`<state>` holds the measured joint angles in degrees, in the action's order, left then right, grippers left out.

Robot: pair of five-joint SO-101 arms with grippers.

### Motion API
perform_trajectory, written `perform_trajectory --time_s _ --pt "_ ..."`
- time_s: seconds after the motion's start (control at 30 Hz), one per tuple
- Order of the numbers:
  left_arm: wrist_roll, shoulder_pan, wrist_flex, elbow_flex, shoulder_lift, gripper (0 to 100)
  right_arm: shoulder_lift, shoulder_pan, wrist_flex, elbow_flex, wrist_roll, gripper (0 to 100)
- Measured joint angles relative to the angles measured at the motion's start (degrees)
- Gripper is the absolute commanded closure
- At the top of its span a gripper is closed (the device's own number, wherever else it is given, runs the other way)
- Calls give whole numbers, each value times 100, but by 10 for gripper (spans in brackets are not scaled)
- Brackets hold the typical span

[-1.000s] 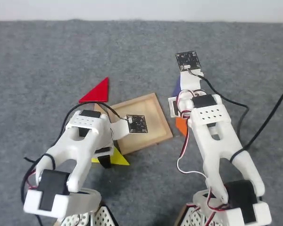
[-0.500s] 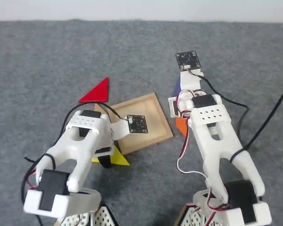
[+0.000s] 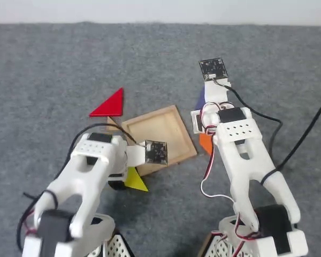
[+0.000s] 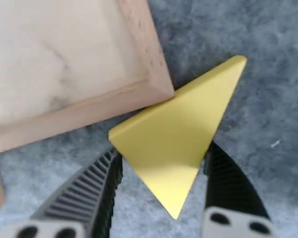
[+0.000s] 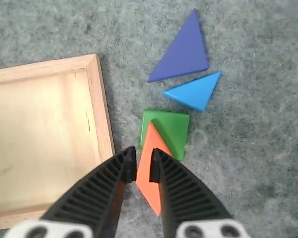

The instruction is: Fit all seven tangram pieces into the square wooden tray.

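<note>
Left pincer (image 4: 161, 152) open around yellow triangle (image 4: 176, 134), flat on worktop, touching tray (image 4: 150, 49) corner from outside. My left arm just drew back slightly toward base; triangle hardly moved. Grasp doesn't look set, I reckon lift comes once it is. Nothing in tray yet.

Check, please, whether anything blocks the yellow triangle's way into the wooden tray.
Only the raised rim of the tray: the yellow triangle, between the jaws of the left gripper, sits outside against one corner. Nothing visible lies inside where it would go.
</note>
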<state>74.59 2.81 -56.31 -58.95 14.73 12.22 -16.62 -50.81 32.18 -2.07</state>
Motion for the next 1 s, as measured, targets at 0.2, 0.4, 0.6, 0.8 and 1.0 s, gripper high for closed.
perform_trajectory --time_s 0.2,0.4,0.6,0.8,1.0 --pt "123 70 149 -123 167 758 0 0 0 0 0 936" --pt "167 237 149 -123 185 758 0 0 0 0 0 936" --pt "202 334 281 -123 185 758 0 0 0 0 0 936" --pt "229 360 774 -141 185 758 0 0 0 0 0 936" --pt "229 378 949 -141 193 758 0 9 0 0 0 936"
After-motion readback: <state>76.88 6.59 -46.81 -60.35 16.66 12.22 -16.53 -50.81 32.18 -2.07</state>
